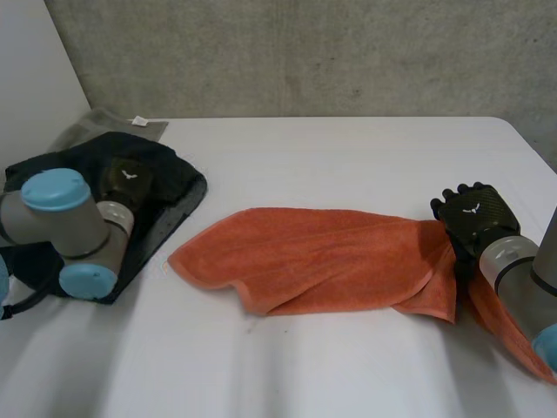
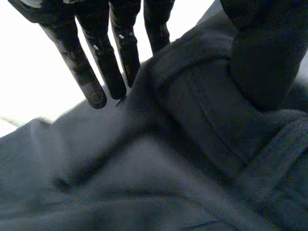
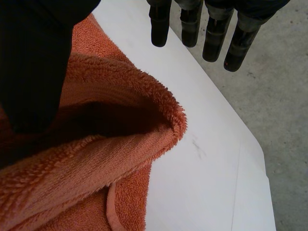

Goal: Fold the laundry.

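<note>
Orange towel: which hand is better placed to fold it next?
Probably the right hand: it sits open at the towel's end. The left hand lies on the dark garment, apart from the towel.

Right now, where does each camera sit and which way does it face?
Head view: between and behind the arms, looking down at the white table; shows left robot hand and right robot hand.
Left wrist view: on that wrist, facing along the palm at the dark garment; straight fingers show.
Right wrist view: on that wrist, facing the orange towel; straight fingers show.
Shared: the head view sees both cloths too.
</note>
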You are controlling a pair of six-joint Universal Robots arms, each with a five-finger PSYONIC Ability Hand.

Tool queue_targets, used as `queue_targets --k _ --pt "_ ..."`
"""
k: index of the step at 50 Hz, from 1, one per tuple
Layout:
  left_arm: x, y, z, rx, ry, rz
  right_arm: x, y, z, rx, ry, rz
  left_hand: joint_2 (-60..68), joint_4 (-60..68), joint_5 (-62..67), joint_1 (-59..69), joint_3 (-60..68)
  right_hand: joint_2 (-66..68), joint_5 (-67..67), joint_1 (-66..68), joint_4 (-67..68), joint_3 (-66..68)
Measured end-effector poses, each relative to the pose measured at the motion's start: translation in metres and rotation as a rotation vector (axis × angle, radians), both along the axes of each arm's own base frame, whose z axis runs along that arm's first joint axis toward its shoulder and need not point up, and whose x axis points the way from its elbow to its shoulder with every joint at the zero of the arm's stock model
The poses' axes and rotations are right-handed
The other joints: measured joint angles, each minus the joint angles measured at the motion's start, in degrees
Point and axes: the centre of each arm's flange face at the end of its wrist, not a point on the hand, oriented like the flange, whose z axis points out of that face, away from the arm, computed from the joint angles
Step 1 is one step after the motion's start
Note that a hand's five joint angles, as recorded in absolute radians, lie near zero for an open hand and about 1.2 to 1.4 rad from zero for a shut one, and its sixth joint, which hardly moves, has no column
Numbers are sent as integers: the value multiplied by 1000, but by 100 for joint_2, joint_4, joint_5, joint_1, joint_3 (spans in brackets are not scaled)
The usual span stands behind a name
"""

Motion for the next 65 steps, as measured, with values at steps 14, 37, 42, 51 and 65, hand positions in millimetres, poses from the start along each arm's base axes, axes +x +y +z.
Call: queue_targets --k 14,37,42,51,65 --pt "65 -44 18 -182 -174 220 1 0 0 0 1 2 -575 -592 -560 -519 -536 0 0 0 0 0" --pt "-66 139 58 -16 12 -254 -3 2 16 8 -5 4 -2312 -2291 -2189 -2353 -2224 0 0 0 0 0" --pt "-79 176 47 146 66 -404 -2 8 26 46 -10 31 -2252 -2271 -2163 -2325 -2212 0 0 0 0 0" --pt "-85 189 20 312 94 -479 -8 16 30 132 -31 62 -1993 -2039 -1949 -2100 -2026 0 0 0 0 0" --pt "-103 186 13 295 109 -514 -36 14 13 186 -39 -23 3273 3275 3073 2884 3247 0 0 0 0 0"
